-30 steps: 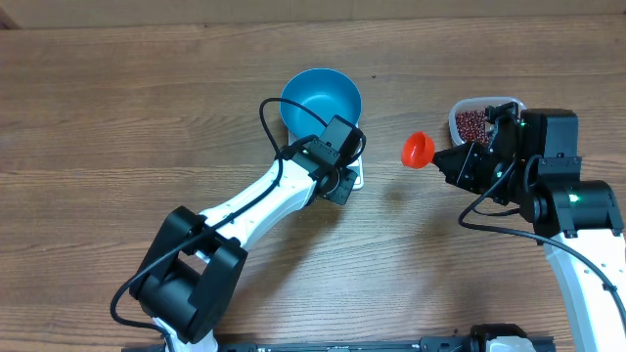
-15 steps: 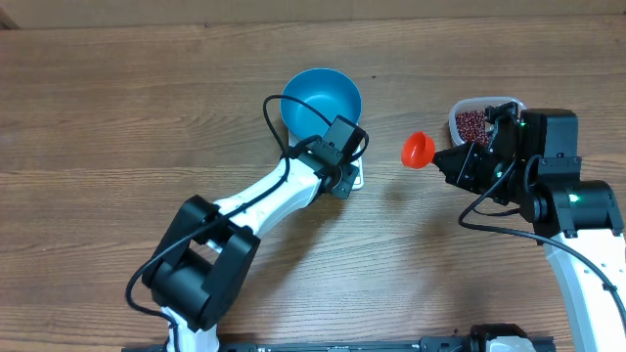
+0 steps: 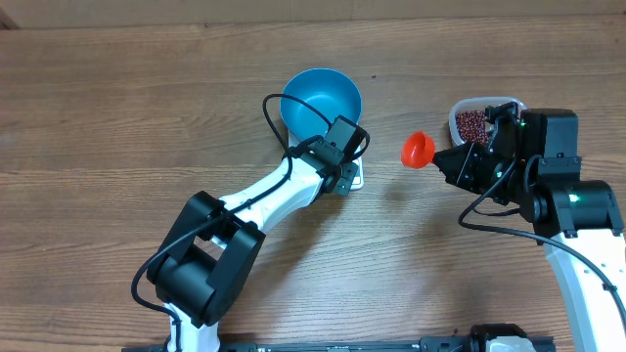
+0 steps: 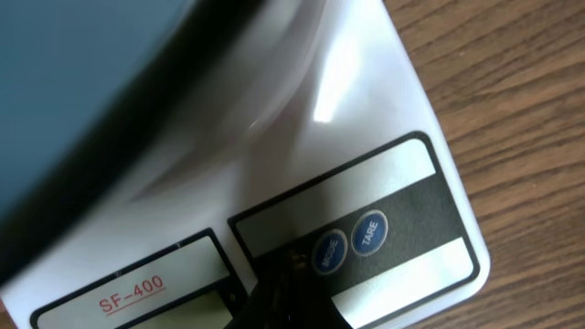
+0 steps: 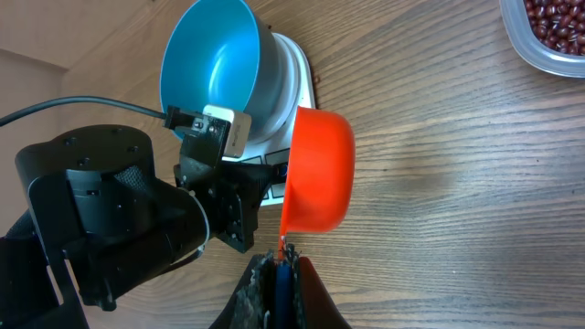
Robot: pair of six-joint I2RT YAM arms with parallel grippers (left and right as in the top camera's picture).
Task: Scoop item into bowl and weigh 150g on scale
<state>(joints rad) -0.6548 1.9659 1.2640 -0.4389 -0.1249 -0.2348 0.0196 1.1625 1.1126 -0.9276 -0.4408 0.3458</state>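
The blue bowl stands on the white scale and looks empty inside. My left gripper is shut, its dark tip down on the scale's front panel just left of the MODE button. My right gripper is shut on the handle of a red scoop, held above the table to the right of the scale. In the right wrist view the scoop shows its outside only. The beans lie in a clear tub.
The clear tub stands at the right, behind my right arm. My left arm runs diagonally from the front edge up to the scale. Bare wooden table lies to the left.
The left arm's lower links have swung a little to the right while its tip stays at the scale's front panel. The right arm and scoop have not moved.
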